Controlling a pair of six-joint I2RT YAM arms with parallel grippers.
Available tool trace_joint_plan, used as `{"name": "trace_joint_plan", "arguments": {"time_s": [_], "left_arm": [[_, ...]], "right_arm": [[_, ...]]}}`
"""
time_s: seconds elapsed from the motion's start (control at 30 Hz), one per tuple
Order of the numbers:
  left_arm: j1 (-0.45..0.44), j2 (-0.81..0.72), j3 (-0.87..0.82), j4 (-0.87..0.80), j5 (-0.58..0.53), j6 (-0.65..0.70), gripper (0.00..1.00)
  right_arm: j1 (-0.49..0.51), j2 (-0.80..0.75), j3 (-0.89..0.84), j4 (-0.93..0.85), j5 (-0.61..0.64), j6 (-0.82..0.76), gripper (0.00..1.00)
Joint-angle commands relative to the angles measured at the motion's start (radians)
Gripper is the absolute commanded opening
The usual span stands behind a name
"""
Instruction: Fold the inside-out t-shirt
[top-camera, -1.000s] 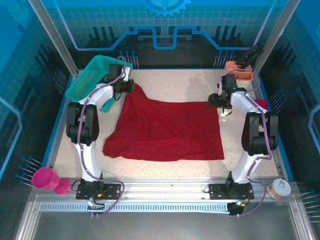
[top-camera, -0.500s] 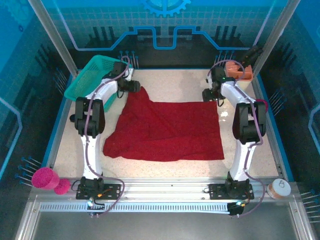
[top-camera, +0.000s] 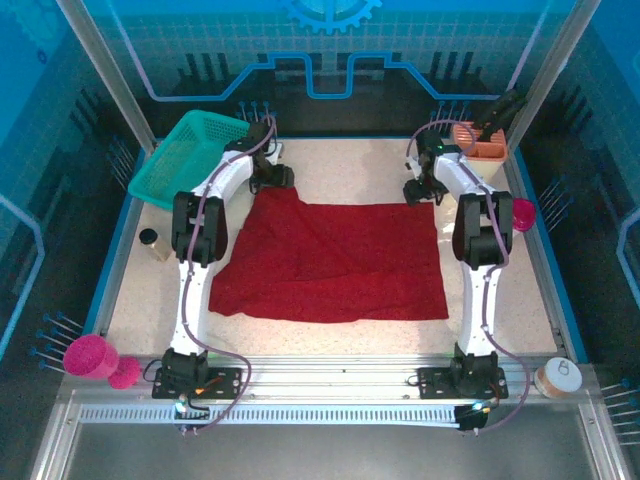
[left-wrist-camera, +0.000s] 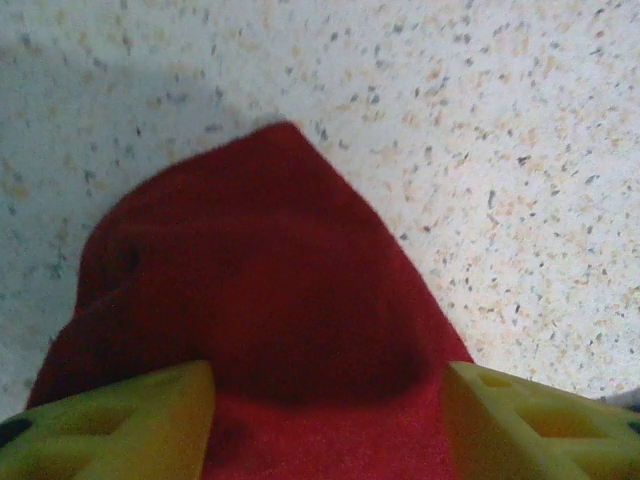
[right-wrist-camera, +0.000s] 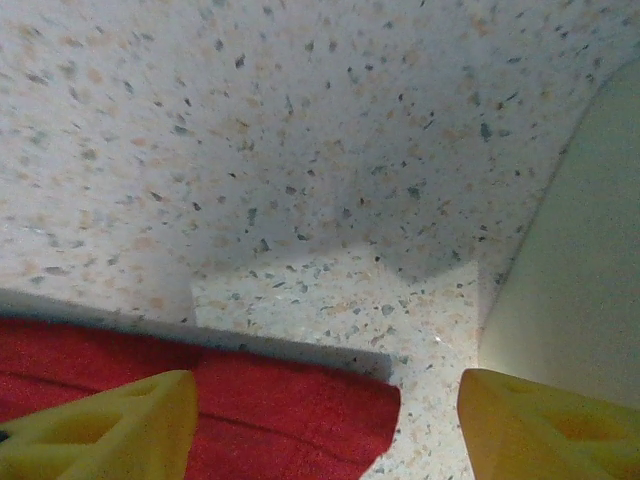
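- The inside-out t-shirt (top-camera: 335, 262) lies spread flat across the middle of the table (top-camera: 350, 165), a dark red, roughly rectangular sheet of soft, matte cloth with a wavy near edge.
- The left gripper (top-camera: 272, 180) hangs over the shirt's far left corner, jaws apart. In the left wrist view a rounded peak of cloth runs up between the two yellow fingers (left-wrist-camera: 110, 425), which flank it without pinching.
- The right gripper (top-camera: 415, 192) stands at the far right corner, jaws likewise apart. In the right wrist view the shirt's blunt corner passes under one yellow finger (right-wrist-camera: 100, 425) and stops short of the other.
- The fingers are wedge-shaped plastic with triangular recesses.
- The tabletop is pale and stone-like, flecked grey and orange.
- A teal lattice-walled basket (top-camera: 190, 150) sits at the far left, apart from the shirt.
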Motion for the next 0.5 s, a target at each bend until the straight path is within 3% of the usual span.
{"name": "trace_joint_plan", "arguments": {"time_s": [0.0, 0.13, 0.23, 0.47], "left_arm": [[0.013, 0.083, 0.121, -0.143, -0.008, -0.064, 0.63], [0.017, 0.191, 0.305, -0.299, 0.062, -0.073, 0.62], [0.017, 0.233, 0.365, -0.361, 0.07, -0.052, 0.56], [0.017, 0.15, 0.298, -0.298, 0.114, 0.073, 0.08]], "right_arm": [[-0.002, 0.065, 0.033, -0.076, 0.021, -0.047, 0.71], [-0.023, 0.091, 0.066, -0.143, -0.041, -0.041, 0.72], [-0.052, 0.124, 0.103, -0.226, -0.124, -0.041, 0.64], [-0.068, 0.103, 0.105, -0.224, -0.215, -0.073, 0.24]]}}
